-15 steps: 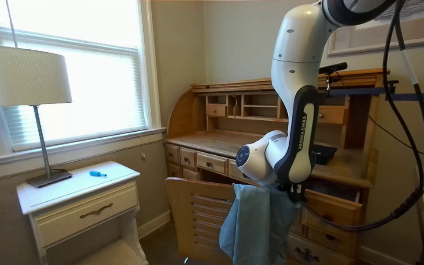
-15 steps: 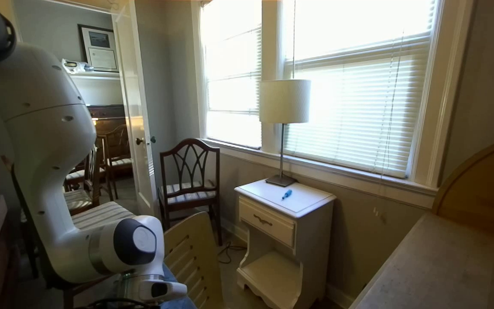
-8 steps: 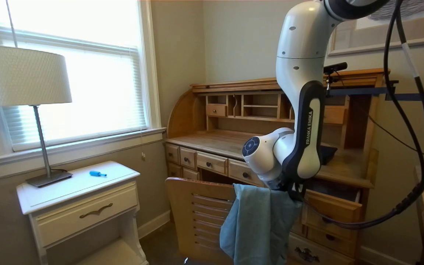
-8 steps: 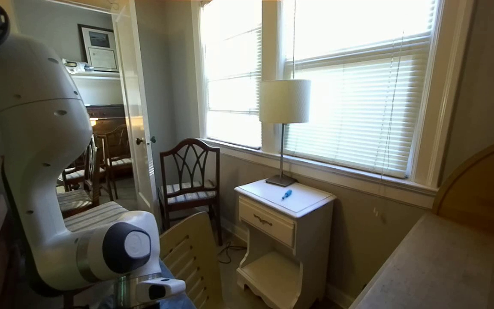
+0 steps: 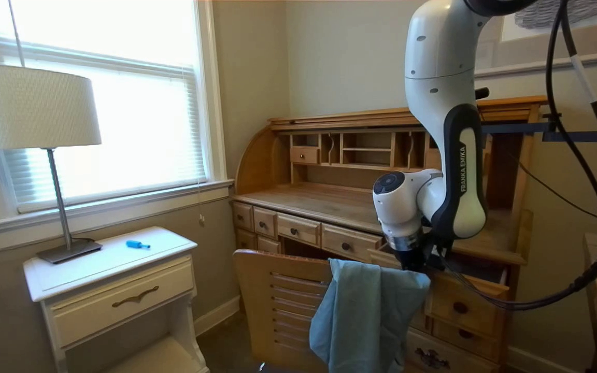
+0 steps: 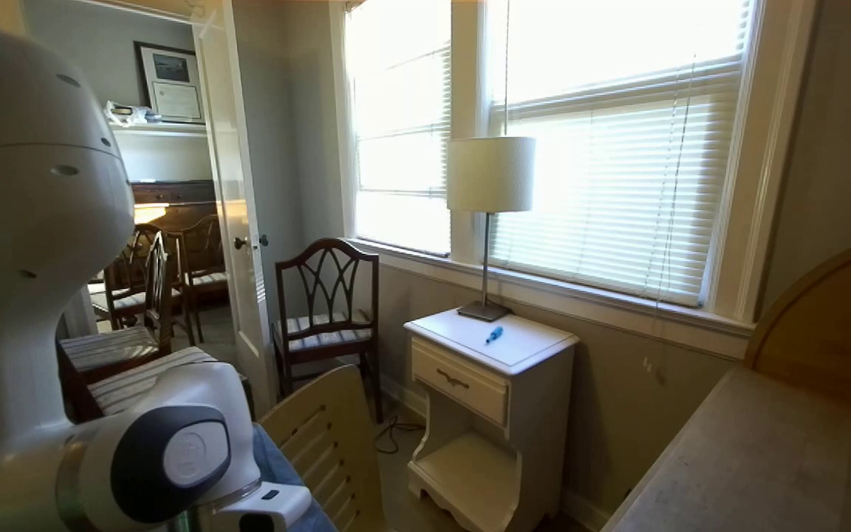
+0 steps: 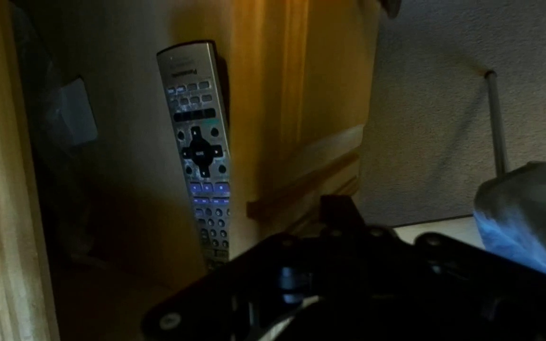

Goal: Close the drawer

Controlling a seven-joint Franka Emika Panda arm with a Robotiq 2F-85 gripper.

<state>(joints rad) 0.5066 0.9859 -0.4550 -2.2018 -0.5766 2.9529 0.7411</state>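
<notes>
The honey-oak desk drawer stands open. Its front (image 5: 443,298) shows a dark knob in an exterior view. In the wrist view, the drawer's front (image 7: 254,118) has a lit top edge, and a silver remote (image 7: 197,142) lies inside. My gripper (image 5: 413,265) points down near the left part of the drawer front, just behind the blue cloth's top. In the wrist view, my gripper's fingertips (image 7: 339,208) are together with nothing between them, beside the outer face of the front. I cannot tell whether they touch it. Another exterior view does not show the drawer.
A chair (image 5: 283,305) with a blue cloth (image 5: 360,311) stands before the desk (image 5: 319,199), close to my gripper. The cloth also shows in the wrist view (image 7: 529,222). A white nightstand (image 5: 122,295) stands by the window. Arm cables (image 5: 537,305) hang over the drawer.
In an exterior view the arm has moved right and the hand has turned to point more steeply down, off the cloth. The drawer looks the same.
</notes>
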